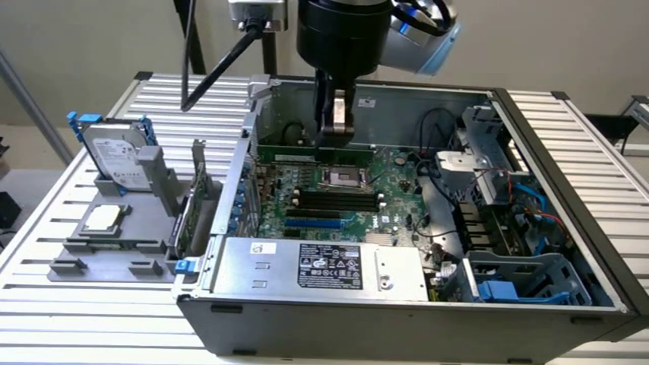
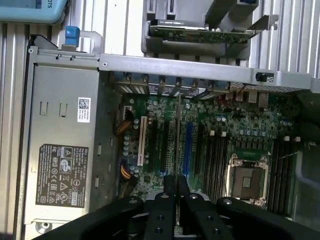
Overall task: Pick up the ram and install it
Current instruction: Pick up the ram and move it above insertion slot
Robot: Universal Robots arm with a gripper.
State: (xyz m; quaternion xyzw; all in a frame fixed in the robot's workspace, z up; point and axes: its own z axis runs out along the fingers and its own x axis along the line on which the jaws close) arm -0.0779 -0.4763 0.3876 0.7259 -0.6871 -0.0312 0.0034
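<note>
The tool (image 2: 176,181) is closed on the ram (image 2: 178,135), which shows edge-on as a thin line above the motherboard (image 2: 240,125), between its white slot (image 2: 141,140) and its blue slot (image 2: 187,145). The CPU socket (image 2: 248,176) sits on the motherboard past the black memory slots (image 2: 215,160). The silver power supply (image 2: 60,150) lies just beside the motherboard's opposite edge.

Rear wall (image 1: 91,38): plain, pale cream, unmarked. Work table (image 1: 102,319): ribbed metal slats in a light silver finish, running across the top. Slanted grey pole (image 1: 30,99) stands at the exterior view's left. Floor (image 1: 15,163) there: beige. Lighting: even, soft, no hard shadows.
</note>
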